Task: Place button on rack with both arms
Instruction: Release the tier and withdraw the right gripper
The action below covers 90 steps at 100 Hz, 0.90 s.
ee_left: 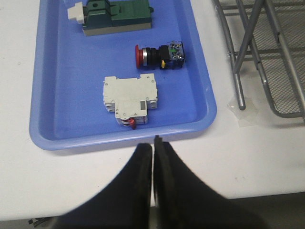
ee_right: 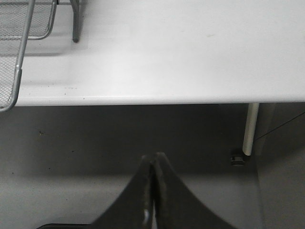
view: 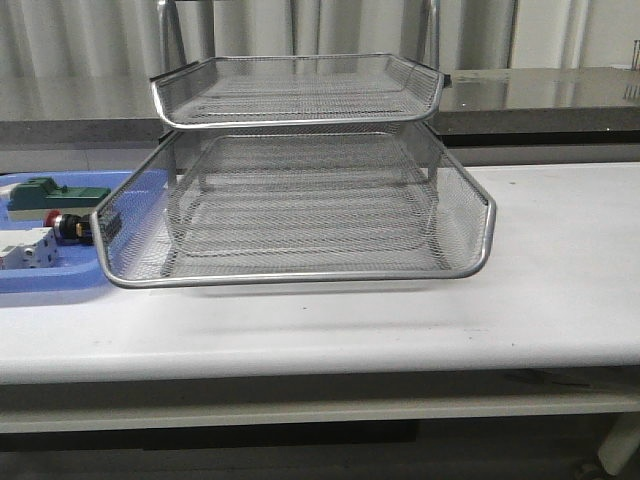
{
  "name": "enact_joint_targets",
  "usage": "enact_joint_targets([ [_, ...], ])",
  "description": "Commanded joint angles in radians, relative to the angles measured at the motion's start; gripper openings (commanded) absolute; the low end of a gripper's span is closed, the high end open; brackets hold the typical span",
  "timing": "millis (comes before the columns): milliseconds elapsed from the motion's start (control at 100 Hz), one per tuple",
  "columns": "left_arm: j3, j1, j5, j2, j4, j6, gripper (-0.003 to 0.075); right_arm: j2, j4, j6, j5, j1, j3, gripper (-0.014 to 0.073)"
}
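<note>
Since the button (ee_left: pixel 159 54) lies untouched in the blue tray (ee_left: pixel 57 138), nothing of the task looks done yet. It rests on its side, red cap toward the tray's middle, blue-yellow block toward the rack side, between the green block (ee_left: pixel 116 16) and the white breaker (ee_left: pixel 129 98), apart from both. In the front view the button (view: pixel 66 226) is only partly seen, tucked behind the lower basket's corner.

Left claw (ee_left: pixel 153 143): fingers pressed together, holding nothing, hovering over the bare tabletop (ee_left: pixel 119 181) just outside the tray's near rim. The breaker sits between it and the button, so approach prob needs to go over or around that.

Right claw (ee_right: pixel 153 160): also pressed together, empty, hanging off the tabletop's front edge w/ floor below it; well apart from the rack (view: pixel 300 200) & not engaged w/ anything.

The rack stands mid-tabletop, just beside the tray; the lower mesh basket (view: pixel 300 260) juts forward past the top one (view: pixel 300 95). All visible tiers empty. Neither arm shows in the front view.

Left to do, by my read: open left claw, pick the button, bring it to the rack, & use the right arm somehow (steady the rack or take a handoff, can't tell which). Basically 0% along, start position.
</note>
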<state>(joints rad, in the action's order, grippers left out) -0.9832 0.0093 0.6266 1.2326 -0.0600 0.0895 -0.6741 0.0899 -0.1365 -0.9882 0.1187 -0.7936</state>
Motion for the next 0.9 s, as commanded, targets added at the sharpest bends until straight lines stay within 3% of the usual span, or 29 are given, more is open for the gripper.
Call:
enact_joint_targets([
  [0, -0.075, -0.002, -0.014, 0.027, -0.004, 0.008, 0.0004, 0.002, 0.019, 0.0, 0.062, -0.004, -0.033, -0.0067],
  [350, -0.223, -0.002, 0.12, 0.151, -0.004, 0.055, 0.0038, 0.002, 0.019, 0.0, 0.062, -0.004, -0.033, -0.0067],
  [470, -0.24, -0.002, 0.182, 0.153, -0.004, 0.109, 0.0174, 0.002, 0.019, 0.0, 0.062, -0.004, -0.033, -0.0067],
  [690, -0.239, -0.002, 0.214, 0.153, -0.004, 0.131, 0.0579, 0.002, 0.019, 0.0, 0.062, -0.004, -0.033, -0.0067],
  [760, -0.239, -0.002, 0.214, 0.153, -0.004, 0.131, 0.0617, 0.002, 0.019, 0.0, 0.062, -0.004, -0.033, -0.0067],
  [890, -0.239, -0.002, 0.215, 0.153, -0.004, 0.131, 0.0606, 0.002, 0.019, 0.0, 0.062, -0.004, -0.033, -0.0067],
])
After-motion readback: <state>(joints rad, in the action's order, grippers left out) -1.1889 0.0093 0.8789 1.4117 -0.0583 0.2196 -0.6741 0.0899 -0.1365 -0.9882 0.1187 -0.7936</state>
